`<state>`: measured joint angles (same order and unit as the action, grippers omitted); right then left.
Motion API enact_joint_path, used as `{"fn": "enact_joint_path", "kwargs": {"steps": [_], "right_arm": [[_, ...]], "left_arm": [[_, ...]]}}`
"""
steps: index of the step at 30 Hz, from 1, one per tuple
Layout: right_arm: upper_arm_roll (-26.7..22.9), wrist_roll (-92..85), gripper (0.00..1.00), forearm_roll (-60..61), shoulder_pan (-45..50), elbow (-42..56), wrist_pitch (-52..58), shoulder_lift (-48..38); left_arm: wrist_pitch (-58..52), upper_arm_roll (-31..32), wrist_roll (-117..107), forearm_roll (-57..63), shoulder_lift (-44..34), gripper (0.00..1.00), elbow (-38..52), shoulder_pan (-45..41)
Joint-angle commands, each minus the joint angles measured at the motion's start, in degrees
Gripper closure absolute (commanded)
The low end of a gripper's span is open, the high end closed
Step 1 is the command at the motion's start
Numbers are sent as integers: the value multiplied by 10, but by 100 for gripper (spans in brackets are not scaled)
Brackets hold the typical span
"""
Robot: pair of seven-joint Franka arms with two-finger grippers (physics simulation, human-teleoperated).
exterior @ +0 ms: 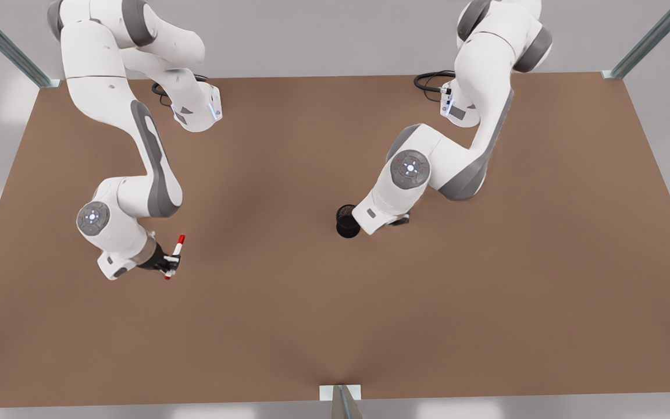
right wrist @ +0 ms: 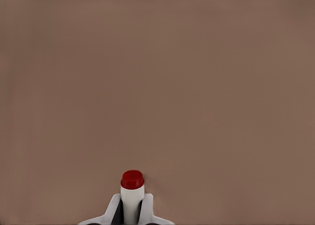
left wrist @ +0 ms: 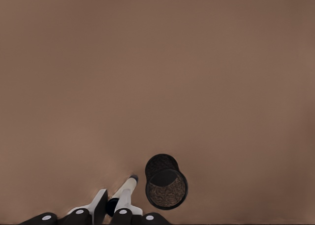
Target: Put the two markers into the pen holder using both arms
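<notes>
Gripping the red-capped marker across its white barrel, the right gripper hangs toward the table's edge on the front view's left. Near the table's middle, the left gripper pinches the blue-tipped marker just beside the black mesh pen holder, which stands upright on the brown top.

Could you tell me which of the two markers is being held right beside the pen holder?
The blue-tipped marker, gripped by the left gripper, is beside the pen holder. The red-capped marker is in the right gripper, far off.
</notes>
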<state>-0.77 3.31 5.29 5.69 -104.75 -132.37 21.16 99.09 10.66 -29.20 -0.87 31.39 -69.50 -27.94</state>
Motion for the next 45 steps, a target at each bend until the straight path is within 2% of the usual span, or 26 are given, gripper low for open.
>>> {"fn": "enact_joint_path", "kwargs": {"steps": [1, 6, 9, 23, 24, 25, 31, 34, 37, 39, 41, 45], "right_arm": [[9, 28, 79, -8, -1, 23, 40, -1], [52, 29, 79, -8, -2, 82, 41, -2], [79, 30, 79, -7, -5, 82, 33, -6], [80, 25, 79, -8, -2, 89, 33, -4], [80, 25, 79, -8, -2, 89, 33, -4], [80, 25, 79, -8, -2, 89, 33, -3], [80, 24, 79, -8, -2, 89, 32, -3], [83, 29, 79, -8, -1, 97, 34, -3], [131, 30, 79, -8, -6, 97, 40, -26], [148, 45, 79, -8, 1, 97, 29, -25], [192, 67, 79, -8, 4, 97, -17, -23], [199, 121, 79, -10, 82, 98, -120, -20]], "left_arm": [[-27, 13, -228, -12, -2, 79, 1, -6], [-5, 9, -256, -13, 12, 79, -1, -24], [23, 9, -276, -13, 28, 79, -2, -28], [34, 7, -275, -11, 68, 79, -15, -28], [34, 7, -275, -11, 68, 68, -15, -28], [34, 8, -274, -11, 68, 0, -15, -28], [-11, 9, -264, -14, 53, 0, -24, -25], [-114, 9, 12, -9, 14, 0, -20, 117], [-123, 7, 226, 21, -37, 0, -17, 251], [-124, 6, 259, 21, -83, 0, -16, 284], [-164, 5, 278, 23, -141, 0, -22, 315], [-173, 5, 277, 24, -141, 0, -24, 299]]}}
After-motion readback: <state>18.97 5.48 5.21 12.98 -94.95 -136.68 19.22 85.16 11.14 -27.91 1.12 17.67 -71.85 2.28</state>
